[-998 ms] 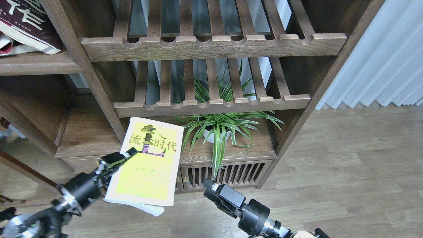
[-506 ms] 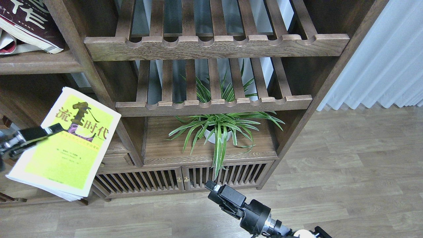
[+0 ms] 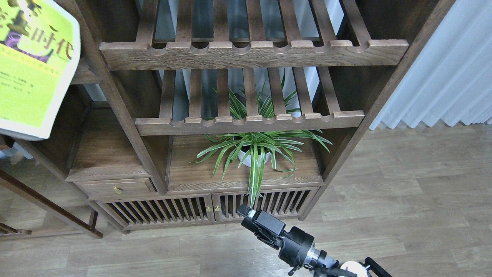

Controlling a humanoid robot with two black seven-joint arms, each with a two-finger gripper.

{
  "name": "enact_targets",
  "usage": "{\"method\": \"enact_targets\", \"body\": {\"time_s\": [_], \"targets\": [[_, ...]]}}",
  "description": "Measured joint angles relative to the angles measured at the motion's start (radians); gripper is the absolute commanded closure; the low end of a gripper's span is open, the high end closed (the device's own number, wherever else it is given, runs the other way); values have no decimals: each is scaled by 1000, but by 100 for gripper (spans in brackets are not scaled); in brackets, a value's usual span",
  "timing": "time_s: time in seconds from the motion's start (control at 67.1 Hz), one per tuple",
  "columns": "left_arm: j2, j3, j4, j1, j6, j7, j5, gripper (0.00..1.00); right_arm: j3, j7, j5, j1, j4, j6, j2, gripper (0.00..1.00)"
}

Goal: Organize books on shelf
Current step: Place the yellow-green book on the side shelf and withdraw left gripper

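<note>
The large yellow-and-white book (image 3: 30, 65) with a black title fills the top left corner and is partly cut off by the frame edge. It hangs in front of the flat dark-brown shelf (image 3: 83, 75), of which only a short piece of front edge shows. My left gripper is out of view, so what holds the book is not visible. The maroon book and the "300" book are hidden or out of view. My right gripper (image 3: 248, 214) is low at the bottom centre, dark and end-on, apart from any book.
Two slatted racks with notched front rails (image 3: 253, 54) (image 3: 250, 123) fill the middle bay. A potted spider plant (image 3: 251, 154) stands on the cabinet top below them. A lower plank with a drawer (image 3: 107, 161) is at left. Curtain (image 3: 442, 77) at right.
The yellow book has risen from knee height at left to the top left corner, in front of the plank shelf. My left gripper has gone out of view. The right arm barely moved.
</note>
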Motion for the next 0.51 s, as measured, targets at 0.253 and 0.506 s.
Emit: {"method": "enact_targets", "body": {"time_s": [0.253,0.506], "targets": [[7,45,37,-119,0,5,0,98,1,0,0,1,0,0,0,1],[45,57,78,-193,0,6,-5,98,2,0,2,-5,0,0,0,1]]}}
